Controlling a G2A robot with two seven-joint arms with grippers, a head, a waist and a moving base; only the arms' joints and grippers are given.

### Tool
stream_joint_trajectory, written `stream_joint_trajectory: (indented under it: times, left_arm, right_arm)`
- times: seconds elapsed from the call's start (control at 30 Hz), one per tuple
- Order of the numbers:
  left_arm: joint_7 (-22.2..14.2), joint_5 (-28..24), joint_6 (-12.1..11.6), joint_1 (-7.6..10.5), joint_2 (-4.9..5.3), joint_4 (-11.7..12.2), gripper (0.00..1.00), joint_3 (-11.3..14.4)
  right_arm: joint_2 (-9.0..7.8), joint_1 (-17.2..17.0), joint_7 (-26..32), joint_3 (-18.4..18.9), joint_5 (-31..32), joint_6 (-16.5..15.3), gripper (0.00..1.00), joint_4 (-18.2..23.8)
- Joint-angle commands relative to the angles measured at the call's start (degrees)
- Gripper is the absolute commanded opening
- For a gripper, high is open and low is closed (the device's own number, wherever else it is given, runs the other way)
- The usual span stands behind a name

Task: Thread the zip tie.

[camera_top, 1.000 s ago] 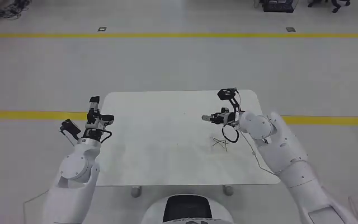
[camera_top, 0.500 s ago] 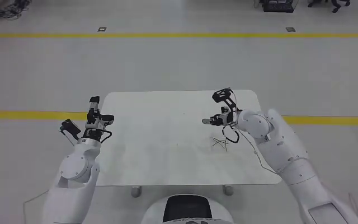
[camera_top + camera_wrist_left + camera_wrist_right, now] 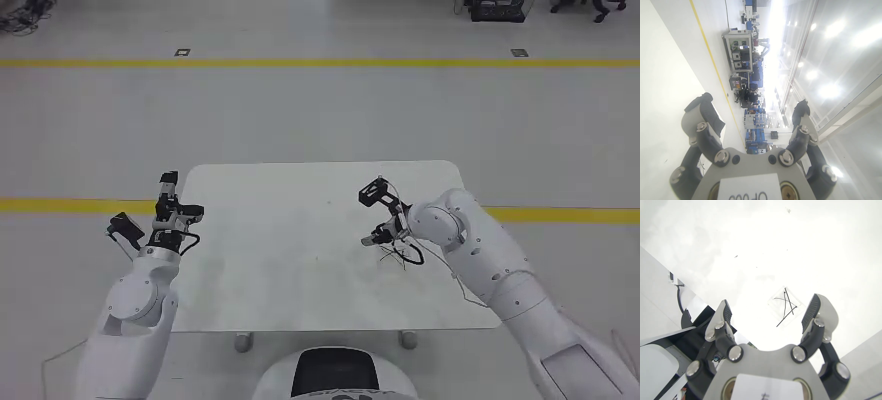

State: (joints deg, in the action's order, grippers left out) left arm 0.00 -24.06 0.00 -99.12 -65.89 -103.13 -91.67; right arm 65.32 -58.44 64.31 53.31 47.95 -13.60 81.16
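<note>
Your right gripper (image 3: 770,300) hangs wide open and empty over thin black plastic zip ties (image 3: 792,311) crossed on a clear square tray (image 3: 777,308), probably lining up a pick. Your left gripper (image 3: 753,100), also open and empty, points forward.

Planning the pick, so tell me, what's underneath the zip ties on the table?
The black zip ties lie crossed on a clear square tray or sheet, and the white table shows through it. Where the ties overlap, the lower ones are partly covered.
</note>
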Motion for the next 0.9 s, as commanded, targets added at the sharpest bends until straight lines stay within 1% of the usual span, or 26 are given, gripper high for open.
stream_joint_trajectory:
  times: [0.0,0.1,0.2,0.33,0.4,0.5,0.8,0.87]
  left_arm:
    - [0.00,0.00,0.00,0.00,0.00,0.00,1.00,0.00]
    - [0.00,0.00,0.00,0.00,0.00,0.00,1.00,0.00]
    - [0.00,0.00,0.00,0.00,0.00,0.00,1.00,0.00]
    - [0.00,0.00,0.00,0.00,0.00,0.00,1.00,0.00]
    - [0.00,0.00,0.00,0.00,0.00,0.00,1.00,0.00]
    - [0.00,0.00,0.00,0.00,0.00,0.00,1.00,0.00]
    - [0.00,0.00,0.00,0.00,0.00,0.00,1.00,0.00]
    - [0.00,0.00,0.00,0.00,0.00,0.00,1.00,0.00]
  right_arm:
    - [0.00,0.00,0.00,0.00,0.00,0.00,1.00,0.00]
    - [0.00,0.00,0.00,0.00,0.00,0.00,1.00,0.00]
    - [-0.05,0.06,0.29,-0.84,2.47,-0.86,1.00,-0.37]
    - [0.30,1.39,3.70,-2.79,3.86,-1.27,1.00,-2.78]
    - [0.61,2.15,4.35,-3.59,3.90,-0.68,1.00,-4.16]
    - [1.06,2.96,5.15,-4.85,3.36,-1.01,1.00,-6.04]
    - [1.06,2.96,5.15,-4.85,3.36,-1.01,1.00,-6.04]
    - [1.09,2.70,4.59,-5.43,4.63,-1.09,1.00,-6.05]
